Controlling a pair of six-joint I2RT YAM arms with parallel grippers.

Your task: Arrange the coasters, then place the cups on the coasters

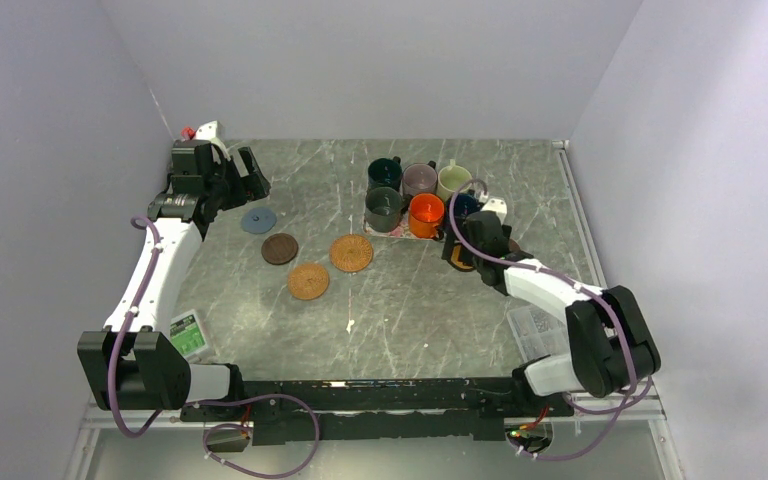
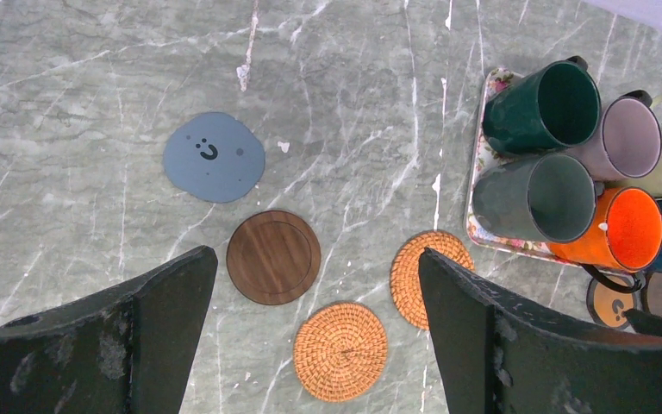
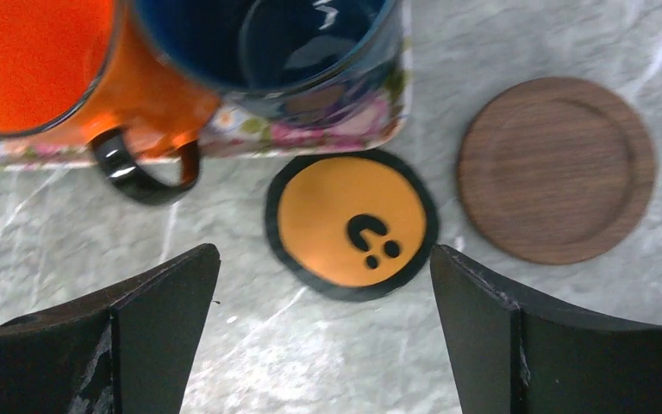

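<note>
Four coasters lie in the left-middle of the table: grey-blue (image 1: 258, 220), dark brown (image 1: 280, 249) and two tan woven ones (image 1: 308, 281) (image 1: 351, 253). Six cups stand packed on the floral mat (image 2: 481, 159): green (image 1: 385, 173), mauve (image 1: 419, 179), cream (image 1: 453, 181), grey (image 1: 383, 208), orange (image 1: 426, 214), navy (image 1: 463, 207). My right gripper (image 3: 323, 259) is open and low, just short of the black coaster with a yellow centre (image 3: 352, 224). A second dark brown coaster (image 3: 557, 169) lies to its right. My left gripper (image 2: 317, 259) hangs open and empty, high at the far left.
A green-labelled packet (image 1: 188, 335) lies near the left arm's base. A clear plastic box (image 1: 533, 330) sits by the right arm's base. A small white scrap (image 1: 350, 325) is on the marble in front. Grey walls close in the left, back and right.
</note>
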